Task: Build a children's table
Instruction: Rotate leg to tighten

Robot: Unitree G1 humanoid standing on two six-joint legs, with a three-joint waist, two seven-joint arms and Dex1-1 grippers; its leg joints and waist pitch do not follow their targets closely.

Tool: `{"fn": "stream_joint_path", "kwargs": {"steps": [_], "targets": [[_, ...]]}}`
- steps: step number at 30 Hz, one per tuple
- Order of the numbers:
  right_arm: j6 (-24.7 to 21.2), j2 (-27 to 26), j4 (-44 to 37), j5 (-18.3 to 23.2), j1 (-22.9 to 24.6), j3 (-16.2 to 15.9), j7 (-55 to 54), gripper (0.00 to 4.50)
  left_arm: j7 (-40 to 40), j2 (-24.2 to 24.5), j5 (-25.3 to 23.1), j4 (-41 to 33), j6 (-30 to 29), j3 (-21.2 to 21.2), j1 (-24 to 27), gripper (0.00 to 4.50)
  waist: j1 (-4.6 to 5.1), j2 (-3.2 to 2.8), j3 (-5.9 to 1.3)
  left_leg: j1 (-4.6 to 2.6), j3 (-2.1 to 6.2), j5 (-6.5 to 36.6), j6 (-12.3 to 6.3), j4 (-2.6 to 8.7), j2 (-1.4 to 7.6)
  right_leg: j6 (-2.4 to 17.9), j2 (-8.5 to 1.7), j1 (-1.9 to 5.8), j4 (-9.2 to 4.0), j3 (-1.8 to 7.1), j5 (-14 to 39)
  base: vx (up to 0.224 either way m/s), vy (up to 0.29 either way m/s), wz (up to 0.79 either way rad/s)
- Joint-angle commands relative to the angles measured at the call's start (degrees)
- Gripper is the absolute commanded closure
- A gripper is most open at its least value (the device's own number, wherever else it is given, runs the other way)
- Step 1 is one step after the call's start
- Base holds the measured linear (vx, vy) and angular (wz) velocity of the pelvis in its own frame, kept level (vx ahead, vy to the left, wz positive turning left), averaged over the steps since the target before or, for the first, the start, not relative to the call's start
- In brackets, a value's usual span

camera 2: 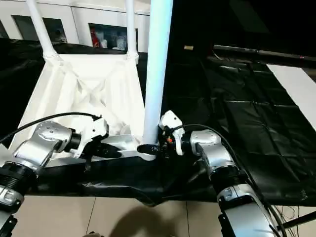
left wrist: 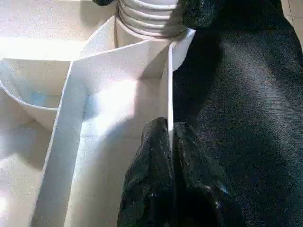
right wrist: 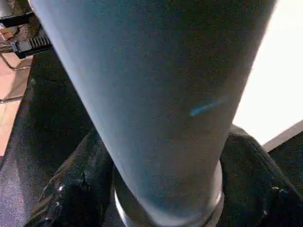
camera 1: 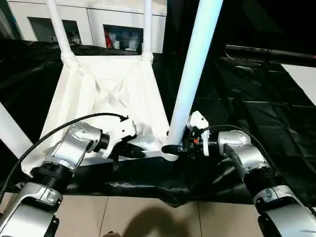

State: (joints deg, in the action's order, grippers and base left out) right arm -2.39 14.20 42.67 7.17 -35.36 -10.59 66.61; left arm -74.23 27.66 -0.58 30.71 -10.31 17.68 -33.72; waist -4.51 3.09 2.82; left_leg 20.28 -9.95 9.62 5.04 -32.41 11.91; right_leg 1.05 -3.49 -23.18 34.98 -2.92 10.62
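Left jaws shut tight on thin rim wall [left wrist: 169, 90] of children's table, black fingertips [left wrist: 156, 179] pinching it from both sides. Right jaws set either side of foot of near-right leg [camera 1: 195, 64], just above its socket; pressing on the tube or merely straddling it, cannot tell.

Black-sheeted tabletop [camera 1: 237, 98]: glossy, wrinkled, bunched at near edge. Looks slick. Floor directly below that edge.

Children's table [camera 1: 118, 84]: upside down on the sheet, ribbed underside up, near side lying close to the tabletop's near edge. Far-left leg [camera 1: 58, 24] and far-right leg [camera 1: 147, 24] upright in their far corners; another white tube [camera 1: 10, 131] at near left.

Near-right socket [left wrist: 147, 14]: ribbed collar around the leg's foot; depth of seating not visible.

Risks, as judged:
- Long leg, held low. Any sideways push from right jaws likely to lever it over and bind or pop it from the socket if only partly seated.
- Sideways load on the leg apt to shove the whole table across the slick sheet, towards the near edge and off.
- Only restraint a pinch on thin plastic; flexing or slipping out probable under a hard push.
- Squeeze on a smooth round tube apt to slide.
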Motion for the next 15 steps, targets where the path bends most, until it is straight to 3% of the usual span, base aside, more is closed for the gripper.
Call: {"fn": "stream_joint_path", "kwargs": {"steps": [1, 4, 7, 8, 9, 11, 15], "targets": [[-0.58, -0.49, -0.14, 0.25, 1.34, -0.12, -0.13, 1.8, -0.47, -1.22, 0.05, 1.55, -1.17, 1.57, 1.59, 4.5, 0.12, 0.04, -3.39, -0.22, -0.25, 10.41, -2.03, 3.12, 1.32, 11.7, -3.92, 2.9, -3.77, 2.46, 10.89, 0.0, 0.0, 0.0], [-0.03, -1.35, 1.49, 0.32, 1.41, 0.99, -2.62, 1.81, 2.32, -2.11, -0.66, 2.63, -1.85, 1.19, 1.19, 4.5, 0.23, 0.09, -3.35, -0.22, -0.26, 10.83, -1.69, 3.17, 1.34, 11.59, -3.97, 2.83, -3.89, 2.51, 11.59, 0.0, 0.0, 0.0], [0.91, -3.21, 5.98, -0.96, 0.02, 3.16, -12.48, 1.81, 8.77, -4.43, -1.46, 5.55, -2.65, -0.44, -0.18, 4.5, 0.39, 0.13, -3.03, -0.4, -0.13, 13.47, -0.93, 3.36, 1.2, 10.49, -3.99, 2.58, -4.46, 2.46, 16.81, 0.0, 0.0, 0.0], [1.11, -3.65, 7.13, -1.27, -0.4, 3.7, -15.07, 1.82, 10.34, -5.05, -1.6, 6.26, -2.81, -0.85, -0.55, 4.5, 0.62, 0.13, -2.7, -0.7, -0.06, 15.65, 0.16, 3.51, 1.13, 9.45, -4.06, 2.14, -5.0, 2.47, 21.88, -0.055, 0.001, -0.03], [1.16, -4.19, 8.32, -1.59, -0.85, 4.33, -18.14, 1.82, 12.13, -5.76, -1.83, 7.1, -3.07, -1.26, -1.02, 4.5, 0.83, 0.23, -2.73, -0.81, 0.17, 17.18, 0.81, 3.5, 0.95, 8.05, -4.19, 2.2, -5.43, 2.35, 26.61, -0.055, 0.001, -0.03], [0.87, -4.75, 9.43, -1.59, -1.32, 5.08, -20.96, 1.82, 14.02, -6.5, -2.14, 8.06, -3.5, -1.6, -1.61, 4.5, 1.09, 0.27, -2.8, -1.06, 0.21, 17.72, 0.56, 3.4, 1.07, 7.42, -4.22, 1.83, -5.67, 2.5, 27.62, -0.026, 0.001, 0.0], [-1.67, -9.52, 15.34, -0.37, -4.44, 10.19, -40.64, 1.83, 29.65, -12.86, -2.65, 15.44, -7.09, -5.32, -6.61, 4.5, 1.74, 0.31, -2.65, -1.11, 0.47, 19.43, 1.27, 3.33, 0.72, 5.46, -4.09, 1.43, -6.27, 2.13, 32.58, 0.0, 0.0, 0.0]]}}
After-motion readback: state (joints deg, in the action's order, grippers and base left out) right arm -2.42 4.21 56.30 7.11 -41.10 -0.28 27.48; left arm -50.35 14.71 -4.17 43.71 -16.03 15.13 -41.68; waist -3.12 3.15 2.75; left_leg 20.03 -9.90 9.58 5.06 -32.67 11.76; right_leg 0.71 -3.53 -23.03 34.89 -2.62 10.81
